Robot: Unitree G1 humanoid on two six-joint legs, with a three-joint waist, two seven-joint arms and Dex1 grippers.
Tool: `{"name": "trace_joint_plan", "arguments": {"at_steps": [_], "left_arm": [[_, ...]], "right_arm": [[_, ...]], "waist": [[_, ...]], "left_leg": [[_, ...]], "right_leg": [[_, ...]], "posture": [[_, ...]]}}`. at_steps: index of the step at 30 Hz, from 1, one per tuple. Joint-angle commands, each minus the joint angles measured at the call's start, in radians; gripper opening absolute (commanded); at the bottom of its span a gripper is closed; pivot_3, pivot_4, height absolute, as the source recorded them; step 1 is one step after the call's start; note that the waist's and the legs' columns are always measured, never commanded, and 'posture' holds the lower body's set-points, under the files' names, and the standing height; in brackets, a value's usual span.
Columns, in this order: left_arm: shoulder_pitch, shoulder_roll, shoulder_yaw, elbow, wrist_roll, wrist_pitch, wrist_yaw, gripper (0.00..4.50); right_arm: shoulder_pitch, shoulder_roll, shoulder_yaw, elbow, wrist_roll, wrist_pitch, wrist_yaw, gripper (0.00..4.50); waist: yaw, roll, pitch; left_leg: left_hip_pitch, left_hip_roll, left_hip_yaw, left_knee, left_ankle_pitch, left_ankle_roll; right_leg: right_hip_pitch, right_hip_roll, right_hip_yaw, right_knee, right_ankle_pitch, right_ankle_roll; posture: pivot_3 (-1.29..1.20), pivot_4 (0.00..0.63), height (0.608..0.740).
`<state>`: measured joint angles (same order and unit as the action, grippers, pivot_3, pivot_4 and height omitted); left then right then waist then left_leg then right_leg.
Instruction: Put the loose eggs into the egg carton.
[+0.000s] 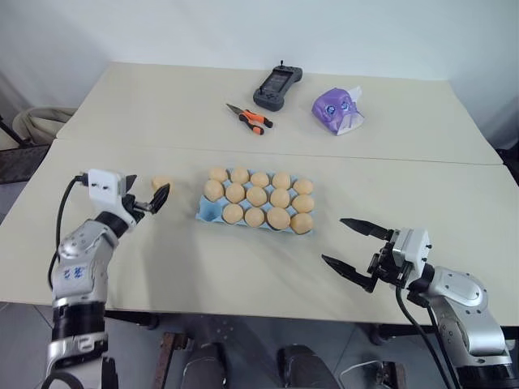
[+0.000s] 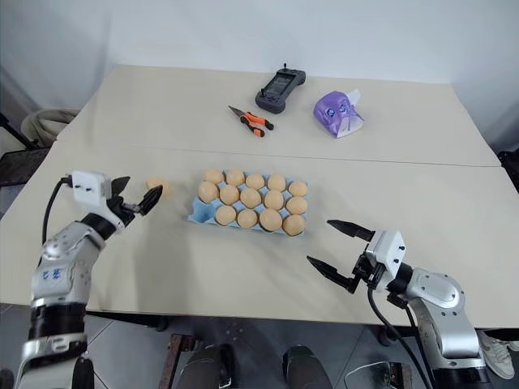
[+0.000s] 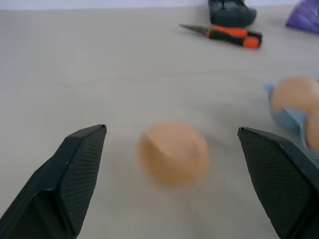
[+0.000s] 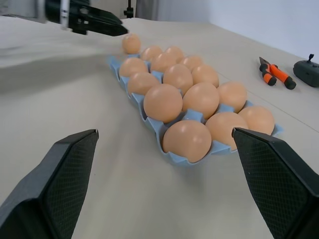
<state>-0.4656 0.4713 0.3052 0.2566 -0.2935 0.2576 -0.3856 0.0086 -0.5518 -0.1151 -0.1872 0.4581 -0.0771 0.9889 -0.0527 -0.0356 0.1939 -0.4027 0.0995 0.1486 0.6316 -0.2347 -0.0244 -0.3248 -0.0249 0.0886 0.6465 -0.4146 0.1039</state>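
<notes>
One loose egg lies on the table just left of the light blue egg carton. The carton holds several eggs, and its near-left cup shows bare. My left gripper is open and level beside that egg. In the left wrist view the egg sits on the table between the spread fingers, apart from both. My right gripper hangs open and empty to the right of the carton, near the table's front edge. The right wrist view shows the carton, the loose egg and my left gripper beyond it.
Orange-handled pliers, a black controller and a purple tissue pack lie on the far table half. A seam runs across the table behind the carton. The table's left edge is close to my left arm.
</notes>
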Motion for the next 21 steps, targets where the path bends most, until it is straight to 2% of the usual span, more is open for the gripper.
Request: {"name": "trace_joint_plan", "arguments": {"at_steps": [1,9,12,19,21], "left_arm": [[-0.058,-0.016,-0.035,0.063,0.031,-0.007,0.020,4.49],[-0.125,-0.039,-0.079,0.175,0.061,-0.022,0.030,4.49],[-0.140,-0.031,-0.076,0.198,0.077,-0.036,0.049,3.94],[-0.117,-0.016,-0.064,0.196,0.058,-0.076,0.006,1.73],[-0.103,-0.014,-0.063,0.194,0.052,-0.097,-0.023,1.73]], "right_arm": [[0.016,0.010,0.003,-0.034,0.002,-0.004,-0.013,4.50],[0.012,0.025,0.014,-0.033,-0.006,-0.006,-0.032,4.50],[0.008,0.025,0.016,-0.029,-0.006,-0.010,-0.035,4.50],[-0.004,0.026,0.016,-0.013,-0.009,-0.016,-0.038,4.50],[-0.008,0.028,0.019,-0.007,-0.010,-0.019,-0.037,4.50]], "waist": [[0.000,0.000,0.000],[0.000,0.000,0.000],[0.000,0.000,0.000],[0.002,0.000,0.000],[0.004,0.000,0.000]], "left_leg": [[0.000,0.000,0.000,0.000,0.000,0.000],[0.000,0.000,0.001,0.002,0.001,-0.001],[0.000,0.000,0.001,0.004,0.001,-0.001],[0.000,0.000,0.000,0.005,0.002,0.000],[0.000,0.000,0.000,0.005,0.002,0.000]], "right_leg": [[0.000,0.000,0.000,0.000,0.000,0.000],[-0.001,0.001,0.001,0.003,0.000,0.000],[-0.001,0.001,0.001,0.006,0.000,0.000],[-0.001,0.001,0.000,0.008,0.000,0.000],[-0.001,0.001,0.000,0.008,0.000,0.000]], "posture": [[0.00,0.150,0.740],[0.00,0.150,0.740],[0.00,0.150,0.740],[0.00,0.150,0.740],[0.00,0.150,0.740]]}}
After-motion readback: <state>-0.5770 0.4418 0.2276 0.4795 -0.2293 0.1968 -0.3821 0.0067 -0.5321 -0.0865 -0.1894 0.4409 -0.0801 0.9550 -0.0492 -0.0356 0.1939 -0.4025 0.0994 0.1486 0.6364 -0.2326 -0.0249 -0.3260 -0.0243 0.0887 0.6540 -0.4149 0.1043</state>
